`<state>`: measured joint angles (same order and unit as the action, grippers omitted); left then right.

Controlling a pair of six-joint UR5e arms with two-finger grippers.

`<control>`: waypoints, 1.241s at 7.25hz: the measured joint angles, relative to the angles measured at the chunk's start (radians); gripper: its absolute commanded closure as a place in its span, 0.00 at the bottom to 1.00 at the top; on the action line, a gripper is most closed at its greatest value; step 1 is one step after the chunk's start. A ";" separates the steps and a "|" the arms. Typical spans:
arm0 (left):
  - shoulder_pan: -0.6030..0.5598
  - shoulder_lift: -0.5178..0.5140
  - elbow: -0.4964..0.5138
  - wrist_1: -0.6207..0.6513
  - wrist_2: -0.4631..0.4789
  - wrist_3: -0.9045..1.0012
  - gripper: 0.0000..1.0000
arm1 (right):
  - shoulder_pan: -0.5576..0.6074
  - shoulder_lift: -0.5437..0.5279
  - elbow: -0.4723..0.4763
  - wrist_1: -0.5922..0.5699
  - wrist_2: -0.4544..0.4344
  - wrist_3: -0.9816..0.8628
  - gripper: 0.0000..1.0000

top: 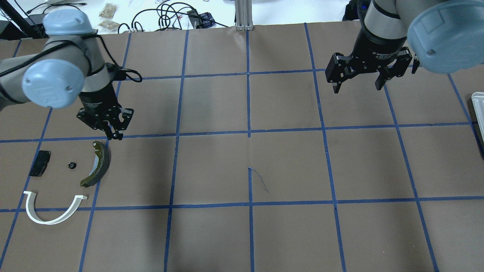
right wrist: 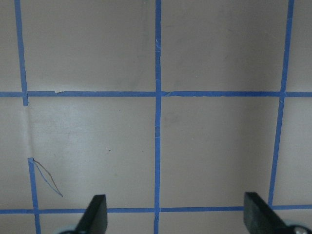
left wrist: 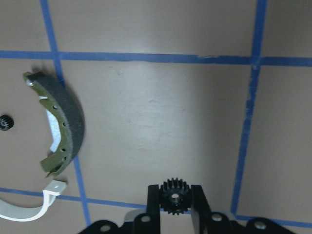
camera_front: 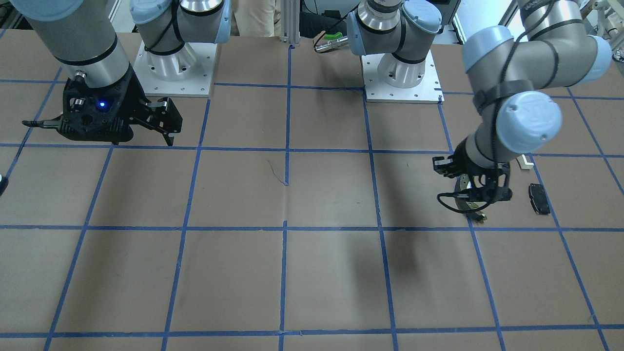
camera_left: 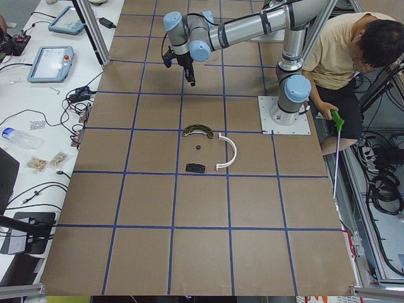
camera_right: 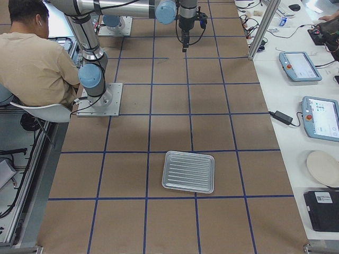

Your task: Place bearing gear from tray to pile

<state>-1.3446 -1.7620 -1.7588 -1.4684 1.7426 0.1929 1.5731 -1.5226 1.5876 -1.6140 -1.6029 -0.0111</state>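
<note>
My left gripper [top: 113,134] is shut on a small black toothed bearing gear [left wrist: 174,196], held between its fingertips above the brown table. Below and beside it lies the pile: a dark curved brake shoe [top: 99,163], a white semicircular bracket [top: 53,211], a black rectangular pad [top: 40,163] and a second small black gear [top: 71,165]. In the left wrist view the brake shoe [left wrist: 63,122] lies to the left of the held gear. My right gripper [top: 357,85] is open and empty, high over the far right of the table. The metal tray [camera_right: 188,172] is empty.
The tray's edge [top: 478,109] shows at the table's right side. A seated person [camera_left: 353,57] is behind the robot bases. Blue tape lines grid the table. Cables and tablets lie on the white bench [camera_right: 310,100] beyond the table.
</note>
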 measured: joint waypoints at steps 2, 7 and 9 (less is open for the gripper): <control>0.166 -0.014 -0.078 0.145 0.020 0.199 1.00 | 0.000 0.000 0.000 0.000 -0.001 0.000 0.00; 0.310 -0.058 -0.348 0.631 0.020 0.365 0.65 | -0.003 0.000 0.001 0.010 -0.004 0.001 0.00; 0.311 -0.056 -0.353 0.643 0.022 0.369 0.00 | -0.004 -0.001 0.002 0.011 -0.003 0.003 0.00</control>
<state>-1.0340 -1.8179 -2.1119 -0.8249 1.7649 0.5619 1.5693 -1.5232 1.5892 -1.6027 -1.6055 -0.0084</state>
